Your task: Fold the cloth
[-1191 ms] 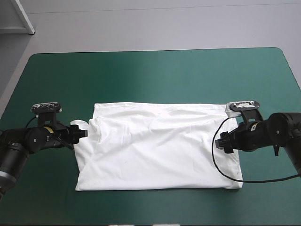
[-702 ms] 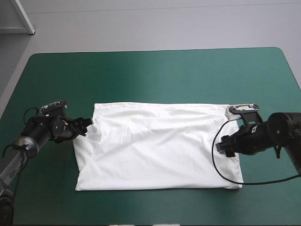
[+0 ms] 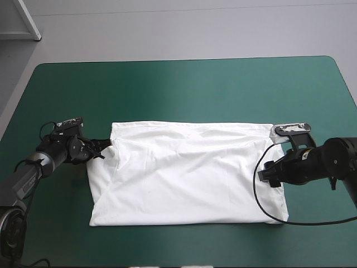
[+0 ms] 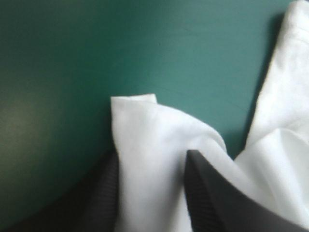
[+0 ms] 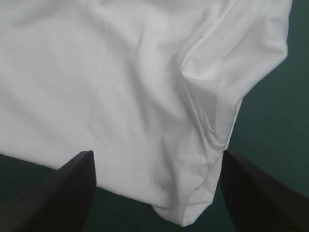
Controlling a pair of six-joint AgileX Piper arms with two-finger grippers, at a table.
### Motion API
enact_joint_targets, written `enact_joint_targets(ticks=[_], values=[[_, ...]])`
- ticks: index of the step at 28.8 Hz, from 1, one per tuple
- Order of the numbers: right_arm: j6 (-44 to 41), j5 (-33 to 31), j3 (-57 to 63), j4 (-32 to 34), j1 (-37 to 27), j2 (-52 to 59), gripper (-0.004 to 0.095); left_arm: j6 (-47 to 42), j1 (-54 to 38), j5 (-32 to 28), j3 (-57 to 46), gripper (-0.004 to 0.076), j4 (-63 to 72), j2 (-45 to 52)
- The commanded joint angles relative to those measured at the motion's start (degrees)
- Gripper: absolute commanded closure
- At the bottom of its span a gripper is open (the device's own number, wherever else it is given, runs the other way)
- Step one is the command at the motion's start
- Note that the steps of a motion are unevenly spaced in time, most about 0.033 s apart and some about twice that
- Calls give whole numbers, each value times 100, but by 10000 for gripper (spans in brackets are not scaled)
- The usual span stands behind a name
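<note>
While the left pincer (image 4: 152,154) closes on the T-shirt (image 3: 189,173), the right pincer (image 5: 158,154) hovers spread.

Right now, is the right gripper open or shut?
Open: the right gripper has its black fingers standing wide apart over the T-shirt, with no cloth pinched between them.

The teal-green table (image 3: 184,84) bears the white T-shirt (image 3: 189,173), spread flat.
</note>
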State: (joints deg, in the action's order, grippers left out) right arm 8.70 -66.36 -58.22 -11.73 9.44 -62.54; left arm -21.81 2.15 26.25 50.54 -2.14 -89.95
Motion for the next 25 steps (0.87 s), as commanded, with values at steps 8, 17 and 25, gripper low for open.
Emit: enact_joint_targets(ticks=[8,17,25], values=[[18,189,-181,-25,-29,119,238,-47,24,70,32,734,-54,449],[18,423,-181,-25,-29,119,291,-47,35,-55,32,734,112,1809],[18,629,-181,-16,-29,119,301,2648,713,322,19,734,2373,2046]])
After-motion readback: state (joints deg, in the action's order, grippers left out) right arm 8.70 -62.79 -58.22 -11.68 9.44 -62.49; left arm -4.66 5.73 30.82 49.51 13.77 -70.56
